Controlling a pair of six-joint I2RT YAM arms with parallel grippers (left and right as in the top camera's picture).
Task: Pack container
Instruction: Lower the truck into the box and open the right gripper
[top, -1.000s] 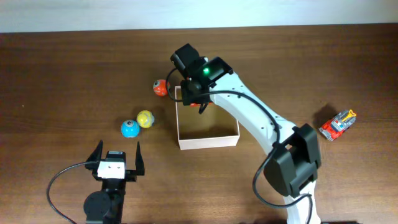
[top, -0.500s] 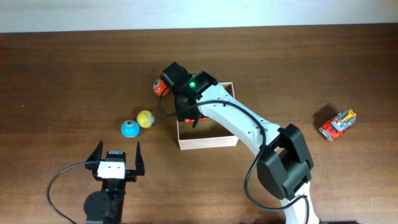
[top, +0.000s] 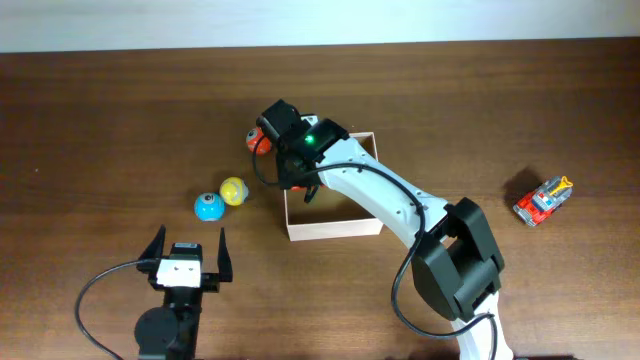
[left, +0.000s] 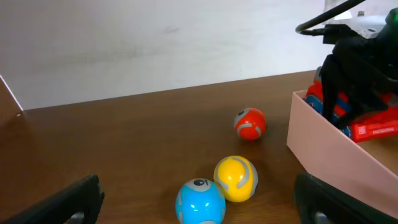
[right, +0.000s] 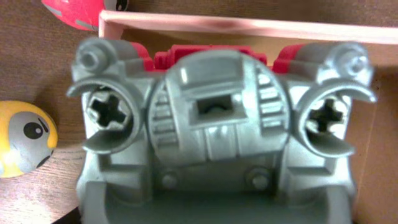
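Middle of table (top: 100, 120): container (top: 335, 229) sits here, open top up, tan floor, thin white walls.
Container neighbours: orange ball (top: 257, 140) just beside its far-left corner; yellow ball (top: 233, 190) and blue ball (top: 207, 207) to its left, these two touching or nearly so.
Right arm: reaches from the near right edge across the container, wrist over the far-left part.
Right gripper (top: 303, 183): gripping a red toy car (left: 373, 127), jaws at a middling width around it.
Red toy car: held over the container's left side, inside the wall line as the left wrist view shows it. Can't tell if it touches the floor.
Right wrist view: the car's grey underside with two cross-head screws fills the frame, red body showing at the top edge, container rim behind it. Orange ball at top left, yellow ball at left.
Left gripper (top: 188, 240): spread wide, nothing between the fingers, raised at the near edge of the table, well apart from the container.
Left wrist view: looks at all three balls and the container's left wall, dark right gripper above that wall.
Far right of table: second toy car (top: 543, 199), red and yellow, on its own, well apart from the container.
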